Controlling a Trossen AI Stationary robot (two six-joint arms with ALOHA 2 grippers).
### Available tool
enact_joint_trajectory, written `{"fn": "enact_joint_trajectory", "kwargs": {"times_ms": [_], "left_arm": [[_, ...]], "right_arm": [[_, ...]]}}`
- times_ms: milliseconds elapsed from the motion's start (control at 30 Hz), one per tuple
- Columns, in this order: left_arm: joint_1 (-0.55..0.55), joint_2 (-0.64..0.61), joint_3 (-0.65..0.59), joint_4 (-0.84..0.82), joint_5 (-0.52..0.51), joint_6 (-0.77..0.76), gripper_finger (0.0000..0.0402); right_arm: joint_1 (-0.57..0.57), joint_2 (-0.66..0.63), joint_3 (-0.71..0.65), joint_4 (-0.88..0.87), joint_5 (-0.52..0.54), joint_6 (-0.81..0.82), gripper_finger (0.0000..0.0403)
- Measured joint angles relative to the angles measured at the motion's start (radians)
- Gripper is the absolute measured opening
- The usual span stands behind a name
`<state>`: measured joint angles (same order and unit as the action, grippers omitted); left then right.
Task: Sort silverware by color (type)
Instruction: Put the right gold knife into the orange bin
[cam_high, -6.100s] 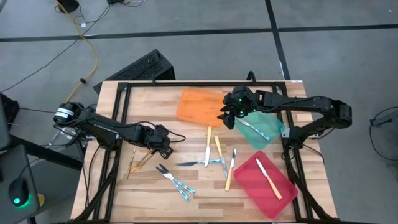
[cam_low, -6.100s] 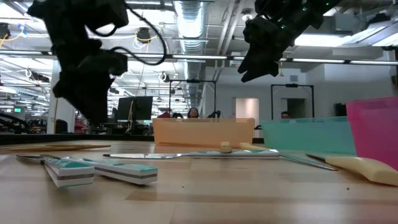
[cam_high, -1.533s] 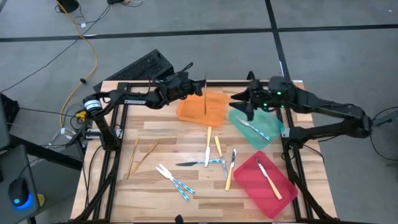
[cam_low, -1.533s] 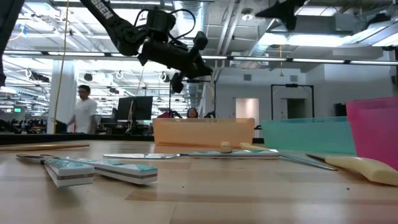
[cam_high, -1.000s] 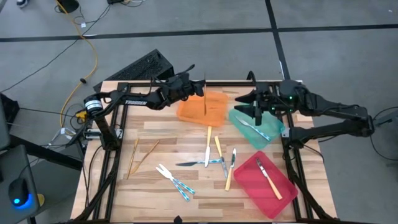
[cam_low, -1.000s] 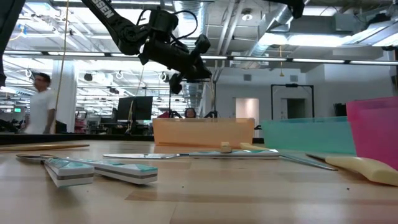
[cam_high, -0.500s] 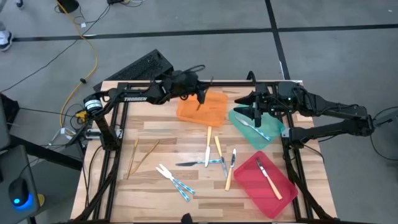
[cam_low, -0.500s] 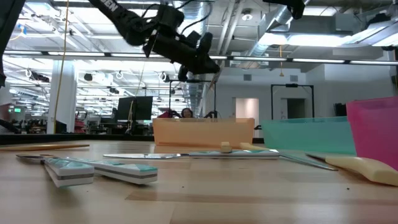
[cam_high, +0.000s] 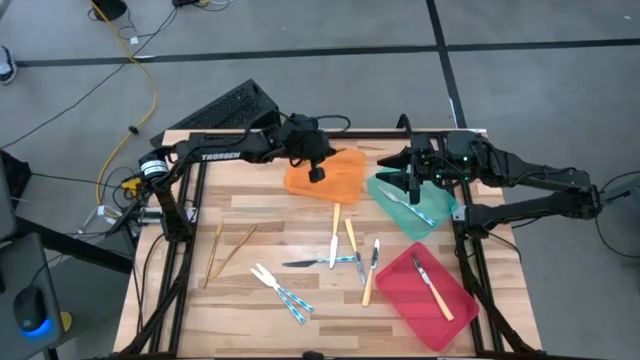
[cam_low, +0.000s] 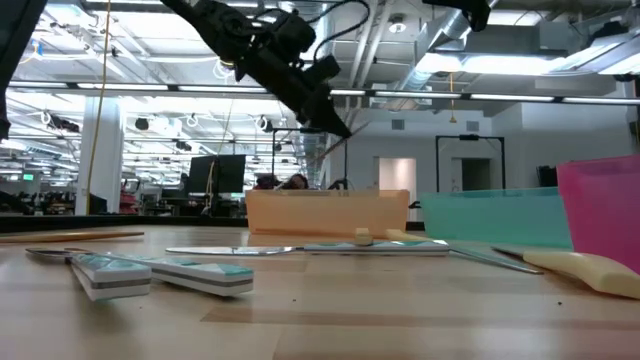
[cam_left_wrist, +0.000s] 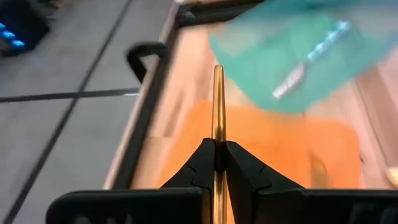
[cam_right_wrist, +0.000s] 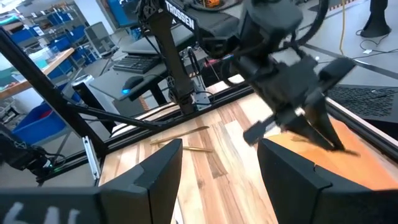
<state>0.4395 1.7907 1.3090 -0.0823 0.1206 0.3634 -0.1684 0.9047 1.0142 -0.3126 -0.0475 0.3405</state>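
My left gripper (cam_high: 318, 172) hangs over the orange tray (cam_high: 340, 180) at the far middle of the table, shut on a slim gold utensil (cam_left_wrist: 218, 106). My right gripper (cam_high: 408, 176) hovers open above the green tray (cam_high: 425, 212), which holds a blue-handled utensil (cam_high: 408, 207). Loose silverware lies on the table: gold pieces (cam_high: 226, 250), blue-handled forks (cam_high: 282, 291), and yellow-handled pieces (cam_high: 350, 240). A yellow-handled knife (cam_high: 436, 287) lies in the red tray (cam_high: 412, 300). My left gripper pinches the gold utensil's shaft (cam_left_wrist: 217, 144) between its two fingertips. The utensil lies across the fingers and sticks out on both sides of them, its rounded end (cam_left_wrist: 218, 70) free. The fingers slant down from above toward the orange tray. The utensil is lifted clear of the tray.
A black frame (cam_high: 300, 133) borders the table's far and side edges. The right arm (cam_high: 530, 180) stretches in from the right just beside the left gripper. A long knife (cam_high: 318, 262) lies across the table's middle. Bare wood lies at the near left (cam_high: 190, 310).
My left gripper has moved a little toward the table's right over the orange tray and tipped from nearly level to slanting down. The gold utensil has turned with it, staying pinched and clear of the tray.
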Motion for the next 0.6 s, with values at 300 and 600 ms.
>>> {"fn": "enact_joint_trajectory", "kwargs": {"times_ms": [300, 600], "left_arm": [[-0.050, 0.119, 0.116, -0.106, 0.034, 0.192, 0.0006], [-0.087, 0.258, 0.310, -0.292, 0.040, 0.349, 0.0006]], "right_arm": [[-0.002, 0.000, 0.000, -0.005, -0.001, 0.014, 0.0230], [0.002, 0.000, 0.000, -0.007, 0.000, 0.026, 0.0230]]}}
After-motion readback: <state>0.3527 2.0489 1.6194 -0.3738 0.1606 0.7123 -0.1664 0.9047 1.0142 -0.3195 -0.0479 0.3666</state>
